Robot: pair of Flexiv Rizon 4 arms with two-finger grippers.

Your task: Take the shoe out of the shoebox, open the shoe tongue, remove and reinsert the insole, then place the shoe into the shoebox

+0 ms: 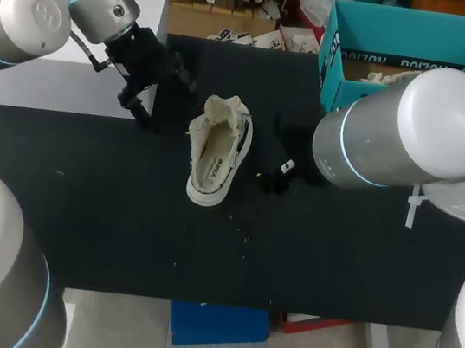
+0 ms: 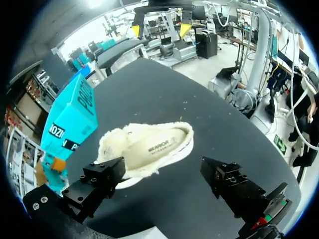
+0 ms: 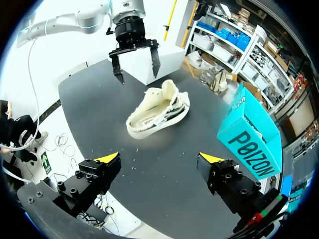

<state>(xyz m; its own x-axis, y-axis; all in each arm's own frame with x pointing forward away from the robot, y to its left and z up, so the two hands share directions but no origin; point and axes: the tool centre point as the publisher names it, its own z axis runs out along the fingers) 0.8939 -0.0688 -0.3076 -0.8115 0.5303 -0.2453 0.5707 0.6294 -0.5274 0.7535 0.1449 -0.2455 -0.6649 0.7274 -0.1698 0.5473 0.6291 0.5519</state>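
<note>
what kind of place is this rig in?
Most likely a robot manipulation lab bench, not a shop or a home. Two arms, left gripper and right gripper both open, hang over a black table with a cream shoe and a teal shoebox staged on it.

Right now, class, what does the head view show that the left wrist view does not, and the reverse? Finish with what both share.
Only the head view: the shoebox from above, its top open, and the white block beside the left gripper. Only the left wrist view: the right gripper head-on beyond the shoe, its yellow tips apart, and the lab room beyond the table. Both: the shoe standing on the black table, outside the shoebox, its opening facing up.
</note>
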